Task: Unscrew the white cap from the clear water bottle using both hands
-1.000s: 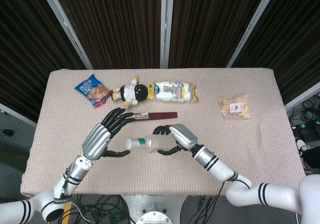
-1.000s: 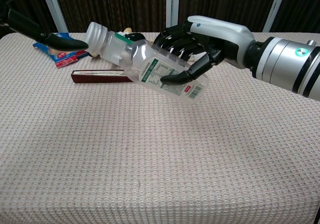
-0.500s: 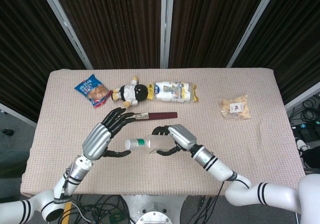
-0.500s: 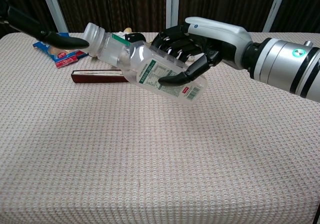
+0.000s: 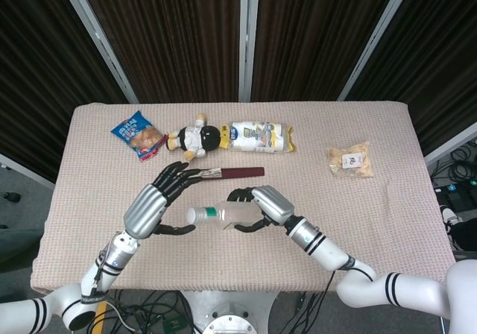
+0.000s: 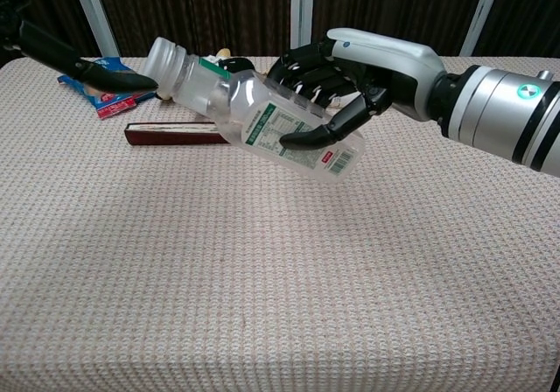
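My right hand [image 5: 267,203] grips the clear water bottle [image 5: 231,214] around its body and holds it above the table, nearly on its side. In the chest view the right hand [image 6: 354,64] wraps the labelled bottle [image 6: 262,116], whose neck tilts up to the left. The white cap [image 5: 193,215] sits on the bottle's left end. My left hand [image 5: 153,203] is beside the cap with its fingers spread. In the chest view one dark fingertip [image 6: 131,79] reaches the cap [image 6: 164,59]; whether it presses on it is unclear.
A dark red flat bar [image 5: 232,173] lies just behind the hands. Along the back of the cloth-covered table [image 5: 387,222] lie a blue snack bag [image 5: 136,134], a plush doll [image 5: 195,138], a yellow-ended packet [image 5: 261,136] and a small cracker bag [image 5: 350,160].
The bottle has rocked slightly in the right hand and sits about where it was a second ago. The left hand has barely shifted beside the cap.
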